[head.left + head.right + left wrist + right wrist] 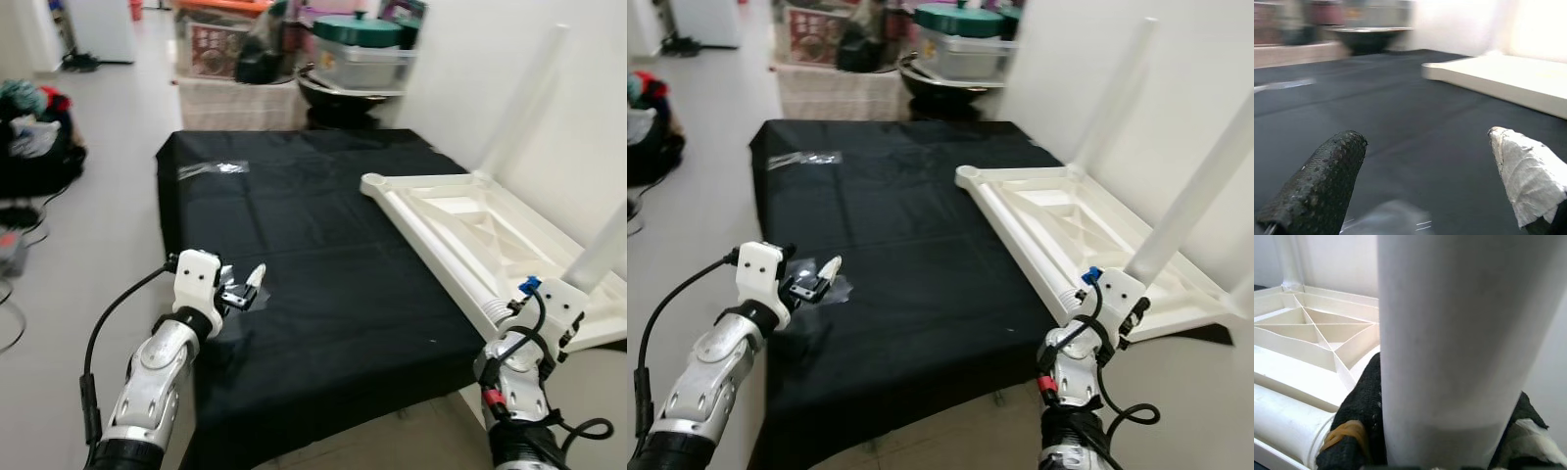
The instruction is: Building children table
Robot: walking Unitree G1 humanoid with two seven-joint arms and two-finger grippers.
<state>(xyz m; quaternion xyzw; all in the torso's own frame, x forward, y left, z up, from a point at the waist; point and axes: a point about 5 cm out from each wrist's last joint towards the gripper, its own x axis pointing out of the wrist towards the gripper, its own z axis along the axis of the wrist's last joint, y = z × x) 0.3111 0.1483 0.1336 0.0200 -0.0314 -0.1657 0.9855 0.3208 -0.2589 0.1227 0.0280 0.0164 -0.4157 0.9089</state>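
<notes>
Gripping a white table leg at its lower end, the right gripper has its two black fingers closed around the tube, one finger on each side, as the right wrist view shows. The leg stands tilted upward at the near corner of a white children's tabletop, which lies upside down with its ribbed underside facing up on a low surface covered in black cloth. A second white leg rises from the tabletop's far corner, close to the white wall.

On the opposite side, the left gripper hovers just above the near left part of the black cloth, its fingers spread wide apart and holding nothing; one fingertip is wrapped in pale tape. A clear plastic wrapper lies on the cloth right under it, and another clear wrapper rests near the cloth's far left corner.

Beyond the covered surface, a clear storage bin with a green lid sits on a dark round basin; its contents cannot be made out. Beside it, a box rests on a cloth-draped stand. A heap of clothing lies on the floor at far left.
</notes>
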